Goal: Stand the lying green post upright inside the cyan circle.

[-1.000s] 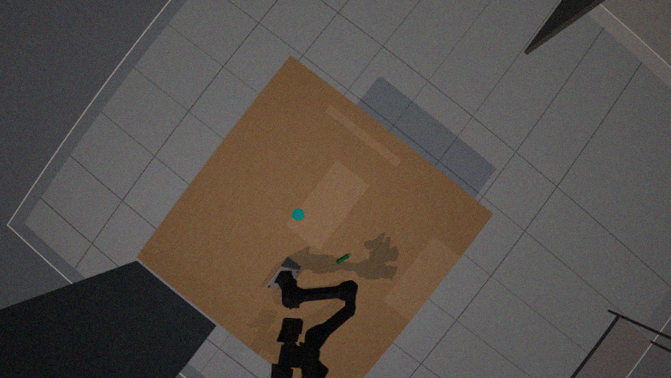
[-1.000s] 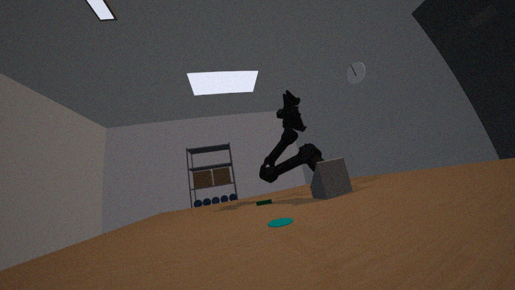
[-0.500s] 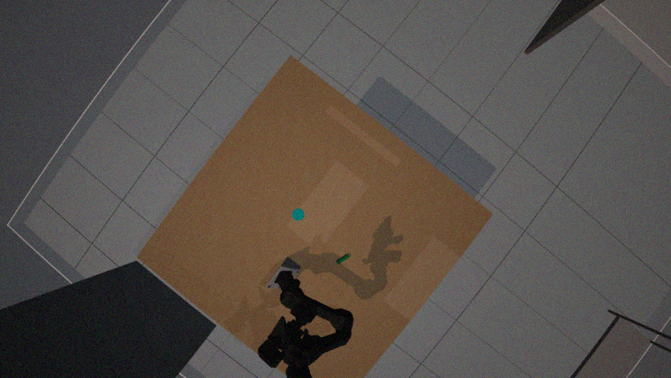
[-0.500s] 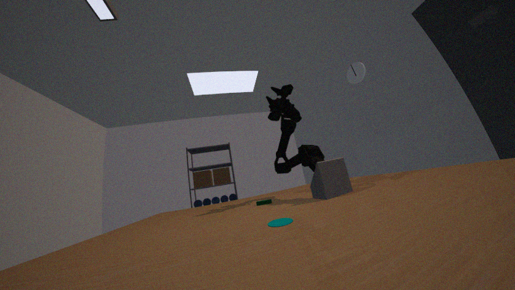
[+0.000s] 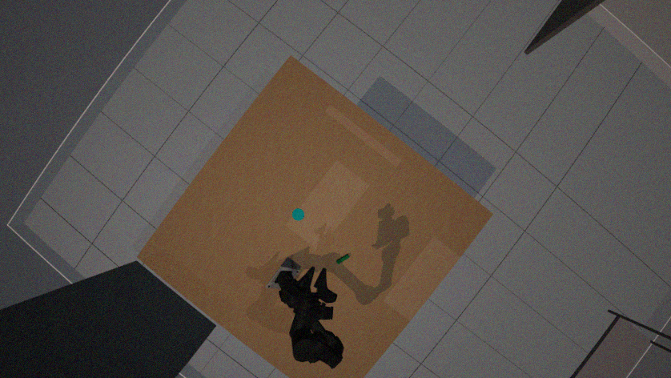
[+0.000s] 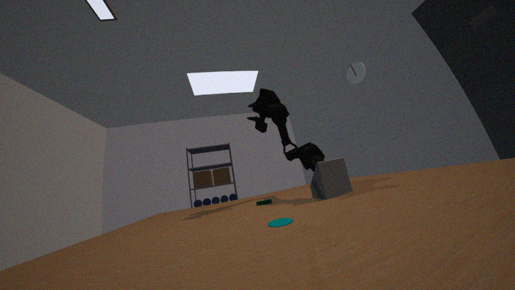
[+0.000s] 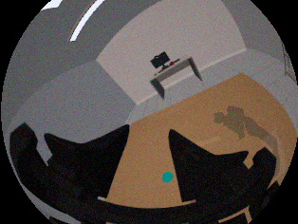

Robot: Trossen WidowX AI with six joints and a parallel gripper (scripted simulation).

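The green post [image 5: 343, 259] [image 6: 263, 202] lies on its side on the wooden table top; it does not show in the wrist view. The cyan circle [image 5: 298, 214] [image 6: 280, 222] [image 7: 167, 177] is a flat disc on the table, up and to the left of the post in the top view, with nothing standing on it. My gripper [image 5: 318, 268] [image 6: 248, 112] [image 7: 149, 130] is partly open and empty, high above the table. Its fingers point roughly level, and in the top view the tips are to the left of and slightly below the post.
A grey wedge-shaped block [image 5: 291, 264] [image 6: 333, 178] stands on the table at the foot of the arm. The wooden table top [image 5: 225, 187] [image 6: 180, 252] [image 7: 147, 190] carries shadows of the arm. A shelf rack [image 6: 209, 168] and a desk [image 7: 173, 70] stand away from the table.
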